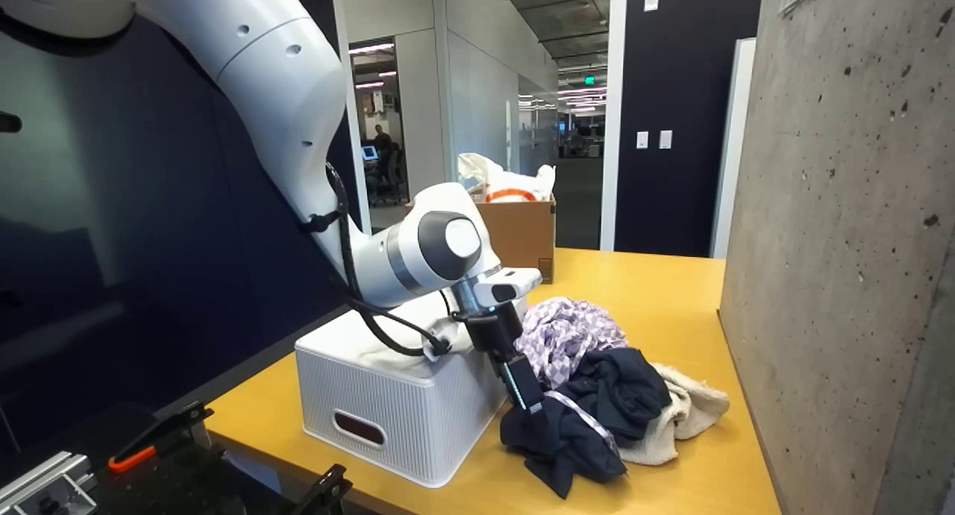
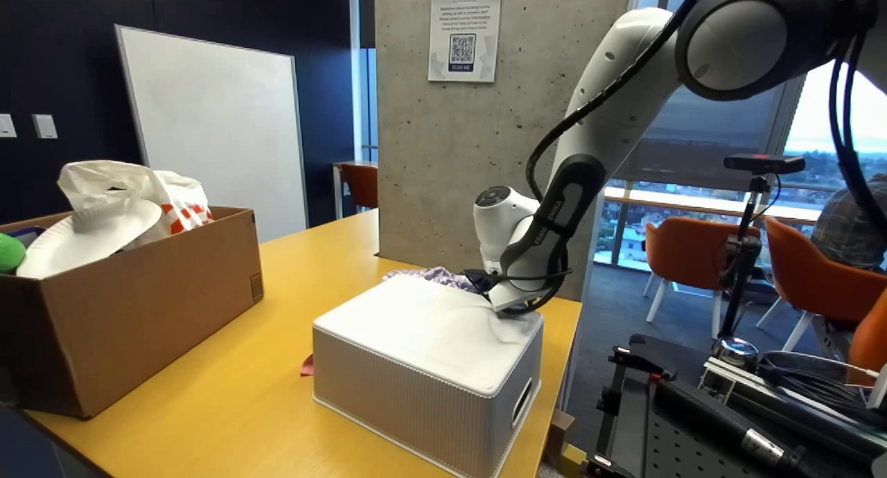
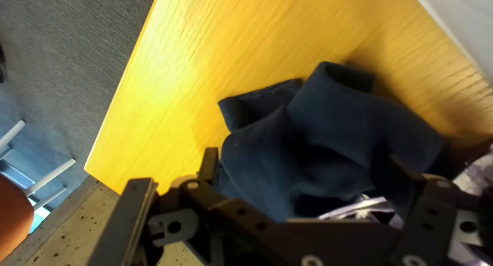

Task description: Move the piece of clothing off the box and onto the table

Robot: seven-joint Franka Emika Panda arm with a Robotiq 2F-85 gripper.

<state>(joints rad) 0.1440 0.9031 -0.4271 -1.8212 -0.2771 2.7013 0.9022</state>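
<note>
The white ribbed box [image 1: 365, 403] stands on the yellow table [image 1: 642, 291]; its top shows no clothing in an exterior view [image 2: 429, 319]. A dark navy cloth [image 1: 571, 448] lies crumpled on the table beside the box, with a purple-white patterned cloth [image 1: 571, 336] and a beige cloth [image 1: 694, 410] against it. My gripper [image 1: 531, 404] points down at the navy cloth. In the wrist view my gripper [image 3: 299, 164] has its fingers wide apart, with the navy cloth [image 3: 331, 131] between and below them. In an exterior view the box hides the fingers.
A cardboard box [image 2: 159, 305] with a white bag and paper plates stands on the table. A concrete pillar [image 1: 835, 276] rises along the table's side near the clothes. A table edge [image 3: 119, 85] shows close to the cloth. A small red item [image 2: 307, 366] lies beside the white box.
</note>
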